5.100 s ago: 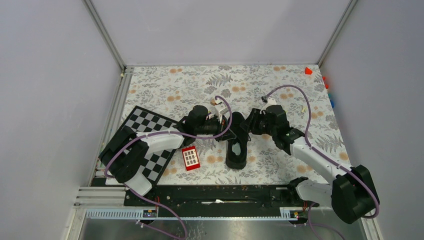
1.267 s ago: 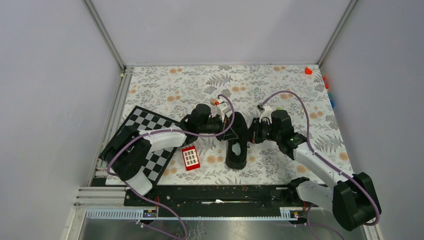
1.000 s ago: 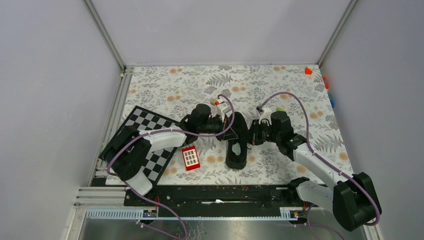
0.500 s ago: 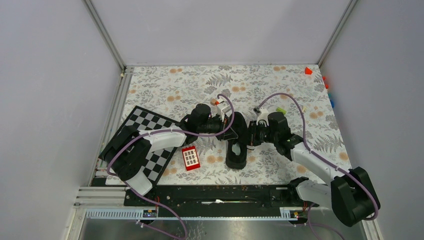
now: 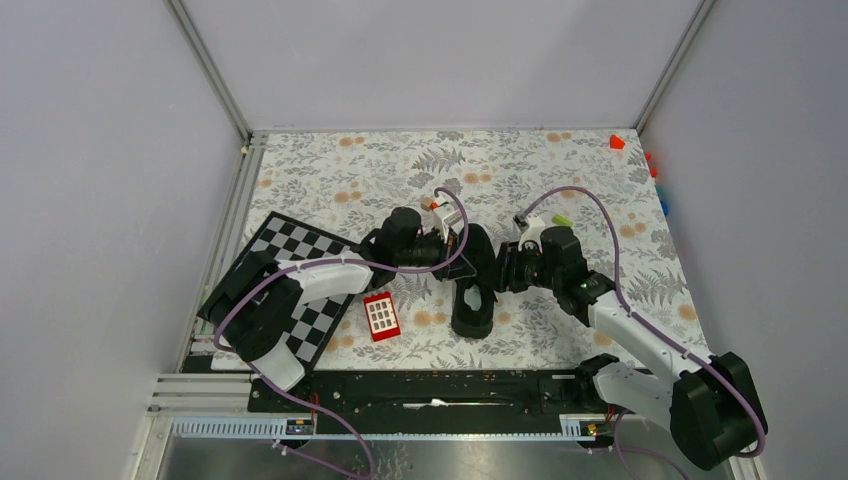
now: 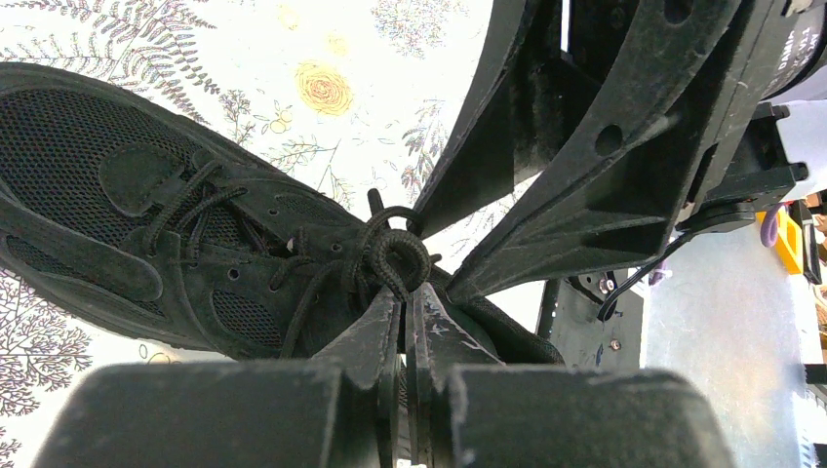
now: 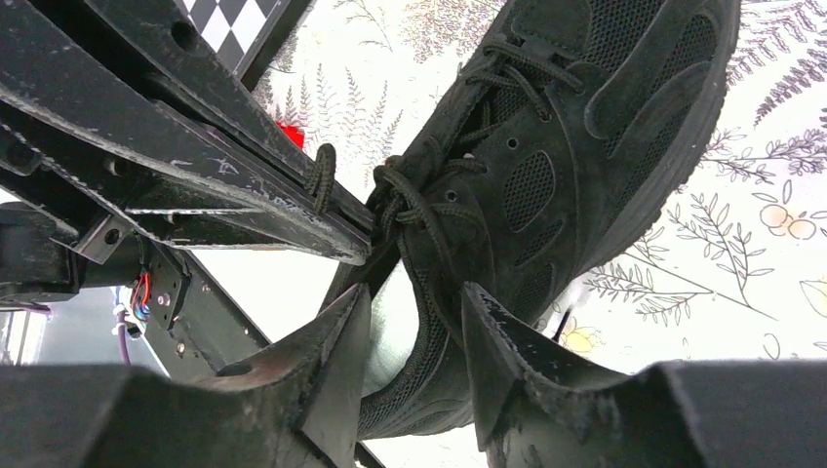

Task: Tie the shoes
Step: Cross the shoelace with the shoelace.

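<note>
Shoe (image 5: 472, 318): one black low-top, centre of the top view on the floral cloth (image 5: 340, 180). It stands on its sole, heel toward the lower edge and toe toward the upper, with the pale insole showing. Lace (image 6: 394, 261): thin and black, bunched in a coil over the tongue, with the lower eyelets threaded. Left gripper (image 5: 466, 262): reaches in from the left of the shoe, fingers (image 6: 375, 331) pressed together and nipping a lace strand at the coil; in the right wrist view a loop of lace stands out from them. Right gripper (image 5: 497, 272): reaches in from the right, fingers (image 7: 336, 341) spread beside the lace coil; whether they touch it cannot be told. Checkerboard (image 5: 300, 262): left of centre, lying askew, partly under the left arm. Red block (image 5: 381, 316): white-squared face, between checkerboard and shoe. Red piece (image 5: 616, 142): upper right corner of the cloth. Green piece (image 5: 561, 218): small, just above the right wrist, kind unclear.
</note>
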Controlling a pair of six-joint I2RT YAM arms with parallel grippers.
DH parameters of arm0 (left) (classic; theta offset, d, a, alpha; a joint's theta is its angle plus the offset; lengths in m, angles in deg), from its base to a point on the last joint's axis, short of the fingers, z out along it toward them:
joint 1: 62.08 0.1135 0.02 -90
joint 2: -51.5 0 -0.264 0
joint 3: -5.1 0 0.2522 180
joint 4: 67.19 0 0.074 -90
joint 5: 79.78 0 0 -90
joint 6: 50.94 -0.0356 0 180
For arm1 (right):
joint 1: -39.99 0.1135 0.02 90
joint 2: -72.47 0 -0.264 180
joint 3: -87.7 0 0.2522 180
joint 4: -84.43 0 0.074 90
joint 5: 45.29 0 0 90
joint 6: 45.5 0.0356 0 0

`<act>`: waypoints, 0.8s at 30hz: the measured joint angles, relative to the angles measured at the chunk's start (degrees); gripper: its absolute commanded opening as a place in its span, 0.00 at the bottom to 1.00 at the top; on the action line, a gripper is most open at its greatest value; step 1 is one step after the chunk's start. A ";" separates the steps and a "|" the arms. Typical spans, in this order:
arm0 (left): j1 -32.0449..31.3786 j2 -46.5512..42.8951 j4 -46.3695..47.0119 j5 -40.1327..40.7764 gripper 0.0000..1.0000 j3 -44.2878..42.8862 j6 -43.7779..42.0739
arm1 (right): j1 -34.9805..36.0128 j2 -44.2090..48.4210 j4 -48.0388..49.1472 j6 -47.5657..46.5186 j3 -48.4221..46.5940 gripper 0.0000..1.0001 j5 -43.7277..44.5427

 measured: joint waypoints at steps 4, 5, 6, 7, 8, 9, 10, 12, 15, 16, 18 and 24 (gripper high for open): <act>0.00 0.00 -0.02 0.00 0.00 0.00 -0.02 | 0.00 0.35 -0.59 -0.22 0.00 0.57 1.11; 0.00 0.00 -0.02 0.00 0.00 0.00 -0.02 | 0.00 0.48 -0.63 -0.26 0.00 0.59 1.36; 0.00 0.00 -0.02 0.00 0.00 0.00 -0.02 | 0.00 0.61 -0.66 -0.31 0.00 0.61 1.49; 0.00 0.00 -0.04 0.00 0.00 0.00 -0.02 | 0.00 0.79 -0.66 -0.42 0.00 0.62 1.64; 0.00 0.00 -0.02 0.00 0.00 0.00 -0.02 | 0.00 0.94 -0.68 -0.46 0.00 0.64 1.95; 0.00 0.00 -0.04 -0.02 0.00 0.00 -0.04 | 0.00 1.14 -0.76 -0.50 -0.02 0.67 2.36; 0.00 0.00 -0.04 -0.02 0.00 0.00 -0.02 | 0.00 1.31 -0.85 -0.57 -0.02 0.69 2.58; 0.00 0.00 -0.07 -0.02 0.00 0.00 -0.04 | -0.02 1.75 -1.14 -0.76 -0.04 0.72 3.08; 0.00 0.00 -0.07 -0.02 0.00 0.00 -0.04 | -0.48 2.97 -1.92 -0.96 -0.09 0.72 4.09; 0.00 0.00 -0.09 -0.04 0.00 0.00 -0.04 | -0.81 3.45 -1.97 -1.01 -0.17 0.72 4.04; 0.00 0.00 -0.09 -0.04 0.00 0.00 -0.07 | -1.99 4.04 -2.10 -0.98 -0.57 0.72 4.04; 0.00 0.00 -0.11 -0.04 0.00 0.00 -0.09 | -7.39 3.78 -1.66 0.28 -0.74 0.63 4.00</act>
